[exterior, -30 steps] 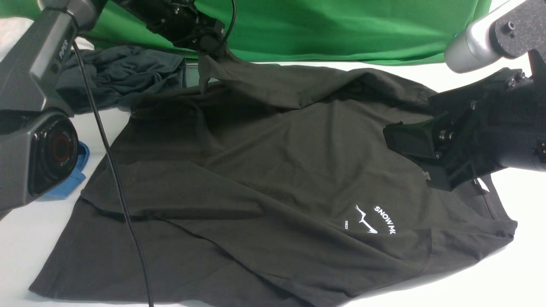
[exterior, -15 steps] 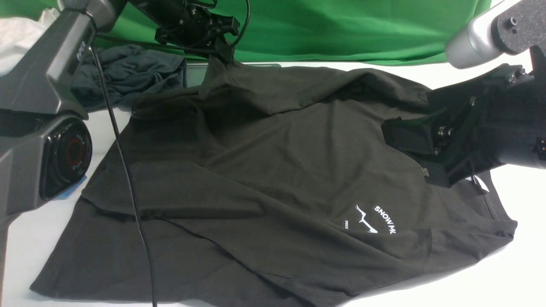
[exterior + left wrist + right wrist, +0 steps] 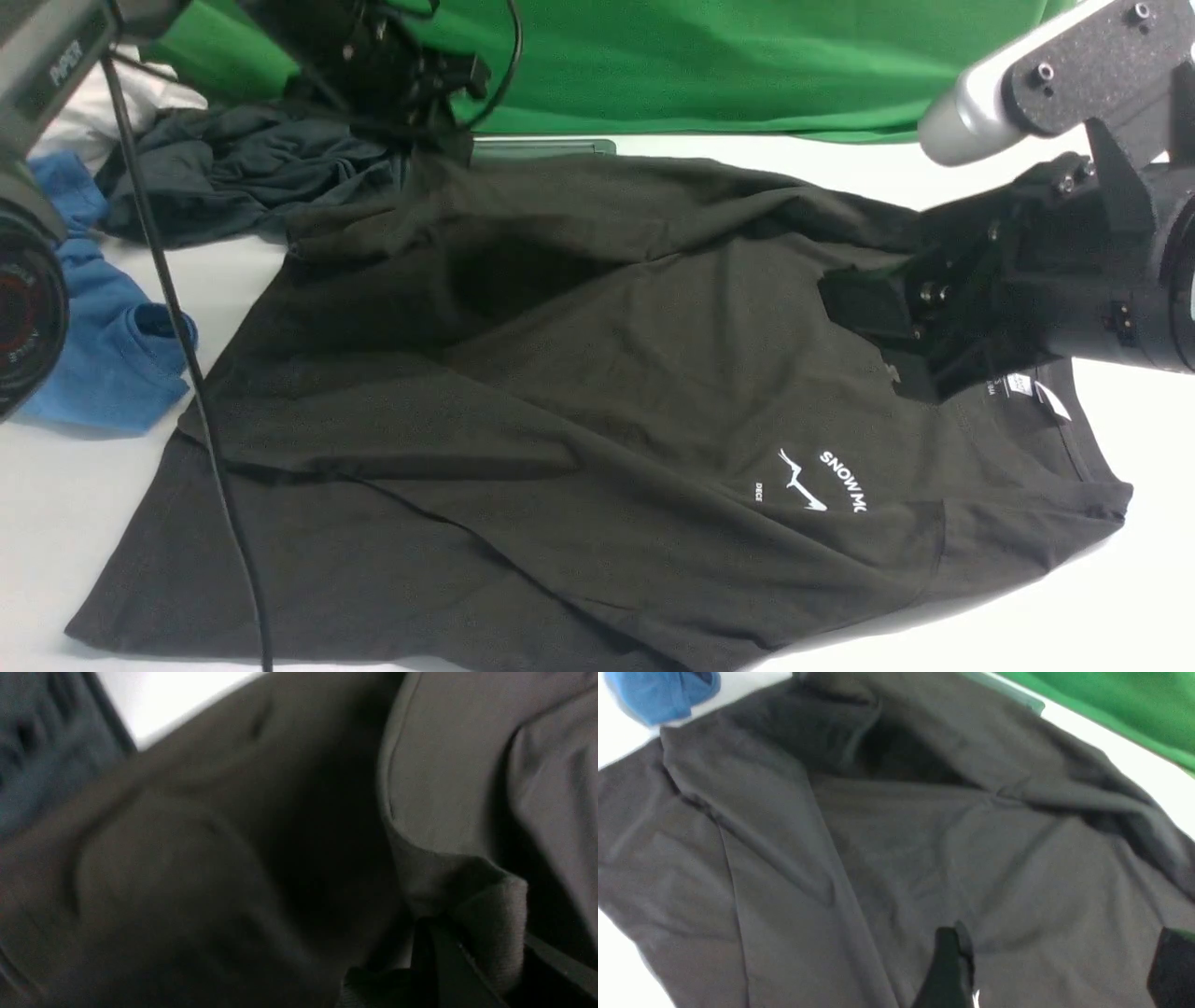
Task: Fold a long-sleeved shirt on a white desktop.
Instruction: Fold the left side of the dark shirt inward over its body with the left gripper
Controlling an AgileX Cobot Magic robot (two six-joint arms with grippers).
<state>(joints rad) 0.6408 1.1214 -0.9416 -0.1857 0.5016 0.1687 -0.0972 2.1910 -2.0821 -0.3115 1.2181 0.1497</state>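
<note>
Your left arm [image 3: 56, 75] had shifted outward, its jaws gripping the far sleeve [image 3: 551, 191] of the black shirt [image 3: 728, 373] — spread across the white table [image 3: 1102, 607]. Your right jaws stood open above. Both sleeves appeared drawn toward the hem — but smoothing and body folds likely remained.
</note>
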